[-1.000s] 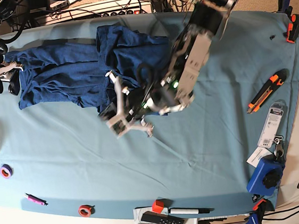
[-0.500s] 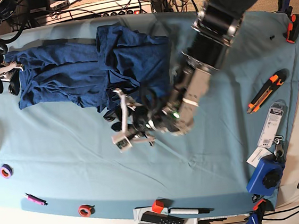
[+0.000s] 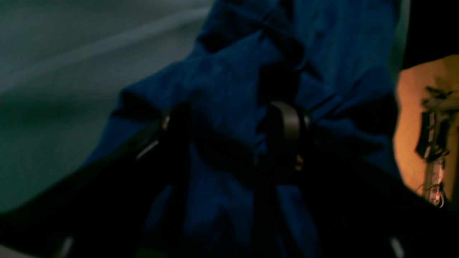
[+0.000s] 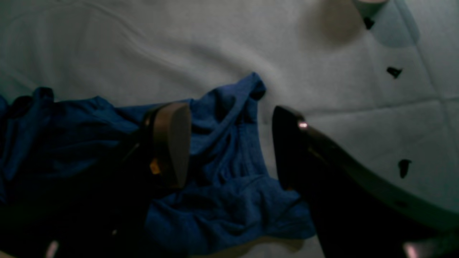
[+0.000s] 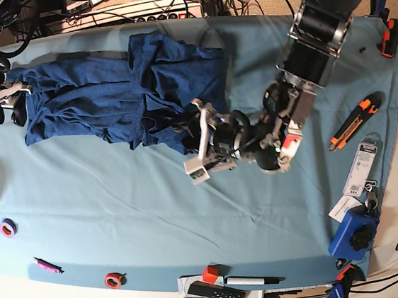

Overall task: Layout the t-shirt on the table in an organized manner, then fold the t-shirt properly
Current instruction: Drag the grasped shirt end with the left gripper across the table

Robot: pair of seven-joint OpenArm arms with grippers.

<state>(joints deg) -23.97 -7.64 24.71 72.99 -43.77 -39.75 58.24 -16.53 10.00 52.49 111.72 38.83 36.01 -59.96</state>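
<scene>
The dark navy t-shirt [image 5: 94, 96] lies crumpled and bunched across the far left of the teal table [image 5: 120, 214]. My left gripper [image 5: 194, 141] sits at the shirt's near right edge. In the left wrist view its fingers [image 3: 287, 125] stand apart with navy cloth [image 3: 229, 71] lying between and under them; the left gripper [image 3: 231, 129] is open. My right gripper [image 5: 1, 104] is at the shirt's left end. It [image 4: 231, 143] is open, one finger over the shirt [image 4: 222, 186] and the other over bare table [image 4: 179, 43].
An orange-black utility knife [image 5: 353, 122], a packaged card [image 5: 363, 167] and a blue tool [image 5: 352, 236] lie at the right. Along the near edge lie a purple tape roll [image 5: 8, 227], pink marker [image 5: 46, 265], red tape roll [image 5: 113, 280], red cube [image 5: 210, 274] and remote [image 5: 214, 291].
My left gripper went from shut to open and moved right along the shirt's near edge as its arm swung right. The right arm has not moved.
</scene>
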